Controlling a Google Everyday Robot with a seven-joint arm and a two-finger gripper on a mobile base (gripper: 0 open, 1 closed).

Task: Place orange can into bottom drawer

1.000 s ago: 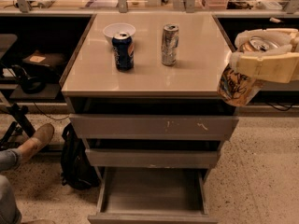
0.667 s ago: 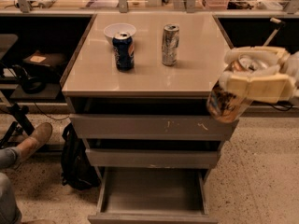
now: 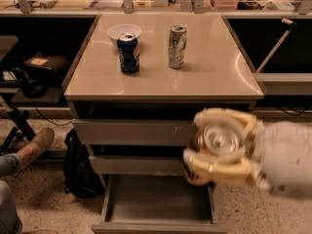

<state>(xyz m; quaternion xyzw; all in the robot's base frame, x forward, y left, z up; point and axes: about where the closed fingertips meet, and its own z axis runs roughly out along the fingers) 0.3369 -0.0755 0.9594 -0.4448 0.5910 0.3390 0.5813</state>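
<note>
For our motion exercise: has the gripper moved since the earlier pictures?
Yes. The gripper, holding the orange can, went left and down from beside the tabletop toward the bottom drawer.

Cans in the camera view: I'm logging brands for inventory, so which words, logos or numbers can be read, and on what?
No text can be read.
Dark blue can on the cabinet top: red-and-white mark, lettering too blurred.
Silver-grey can beside it: print too blurred.
Orange can, gripped by the gripper in front of the drawers, above the open bottom drawer: mottled print, no legible words.
</note>
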